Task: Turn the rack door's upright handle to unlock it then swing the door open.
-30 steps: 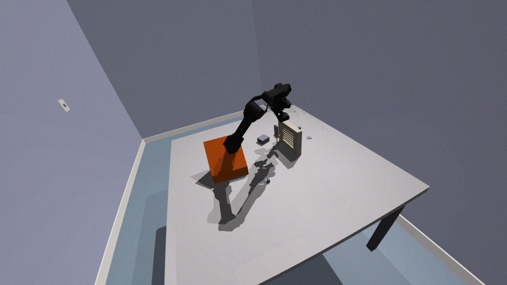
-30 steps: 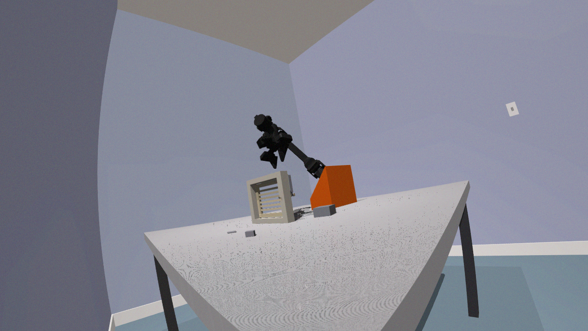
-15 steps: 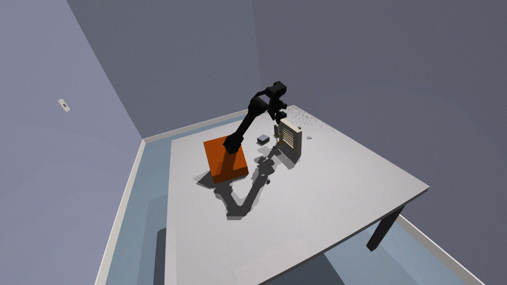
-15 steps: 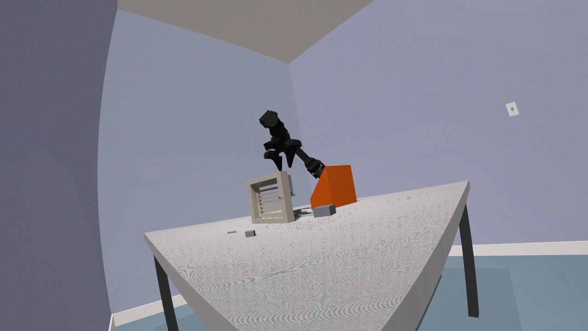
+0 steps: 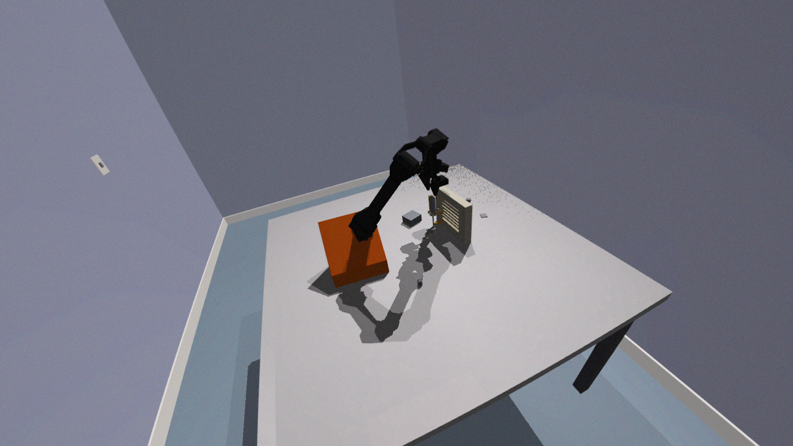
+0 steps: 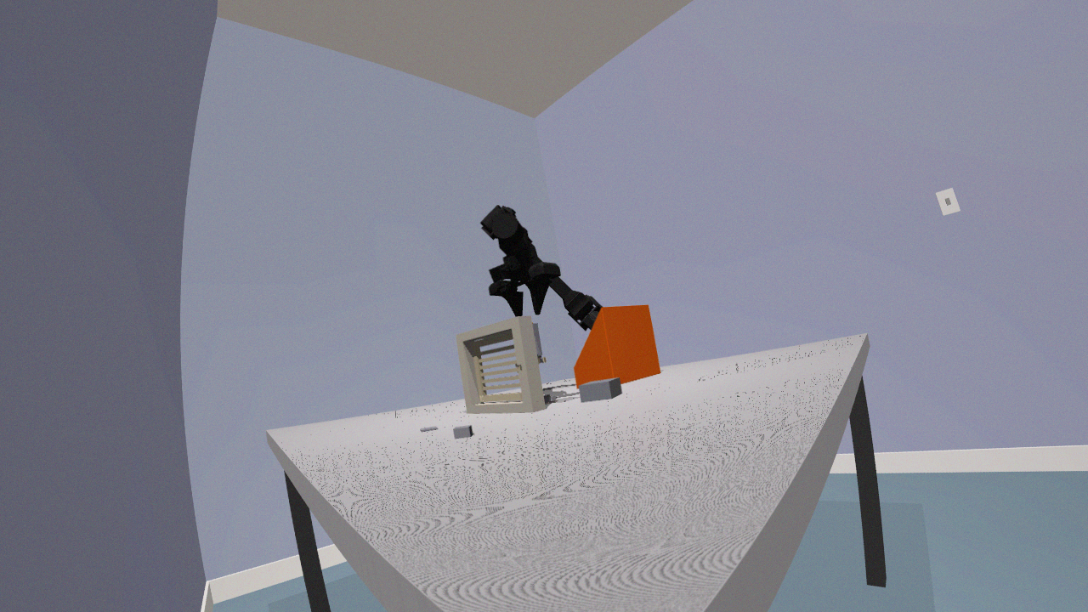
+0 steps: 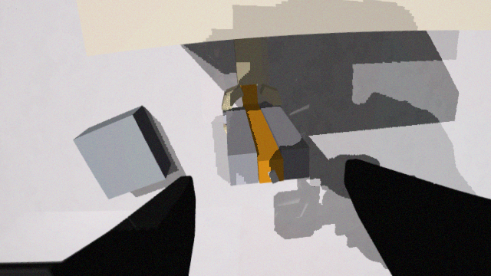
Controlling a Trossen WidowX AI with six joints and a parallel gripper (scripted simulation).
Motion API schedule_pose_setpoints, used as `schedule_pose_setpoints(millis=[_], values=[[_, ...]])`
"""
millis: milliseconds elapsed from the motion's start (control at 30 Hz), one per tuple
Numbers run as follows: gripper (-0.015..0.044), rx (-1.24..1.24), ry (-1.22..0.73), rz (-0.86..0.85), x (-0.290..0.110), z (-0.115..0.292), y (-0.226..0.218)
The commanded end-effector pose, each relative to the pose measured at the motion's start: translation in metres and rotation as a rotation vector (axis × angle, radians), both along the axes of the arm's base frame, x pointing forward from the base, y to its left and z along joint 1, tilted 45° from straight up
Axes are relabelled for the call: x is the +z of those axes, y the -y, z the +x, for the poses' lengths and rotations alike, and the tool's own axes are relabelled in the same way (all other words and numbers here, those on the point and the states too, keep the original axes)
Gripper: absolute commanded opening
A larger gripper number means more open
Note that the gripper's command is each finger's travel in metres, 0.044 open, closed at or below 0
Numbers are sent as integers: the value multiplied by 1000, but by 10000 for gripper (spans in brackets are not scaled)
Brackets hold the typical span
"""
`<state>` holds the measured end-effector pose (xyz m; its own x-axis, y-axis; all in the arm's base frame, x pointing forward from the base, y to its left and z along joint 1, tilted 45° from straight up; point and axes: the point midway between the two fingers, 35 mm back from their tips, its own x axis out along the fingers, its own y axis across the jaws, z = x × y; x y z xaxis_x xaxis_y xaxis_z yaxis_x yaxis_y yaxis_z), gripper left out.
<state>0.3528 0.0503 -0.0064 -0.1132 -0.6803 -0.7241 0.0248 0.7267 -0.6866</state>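
The cream rack frame stands upright on the table. Its slatted door looks closed. The upright handle, grey with an orange stripe, stands out in front of the door. My gripper points down above the handle, open and empty. In the wrist view the handle shows between the two fingers, farther from the camera. The fingertips look higher than the handle's top; the exact gap cannot be told.
A grey block lies left of the handle in the wrist view. The orange block stands at the arm's base. Behind the frame lie a small grey block and a flat piece. A small dark piece lies in front.
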Motion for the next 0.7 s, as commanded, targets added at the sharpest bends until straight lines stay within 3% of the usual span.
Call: schedule_pose_setpoints(millis=[0, 667], values=[[281, 2, -10, -8, -7, -2, 7], [281, 2, -10, -9, -30, -6, 30]])
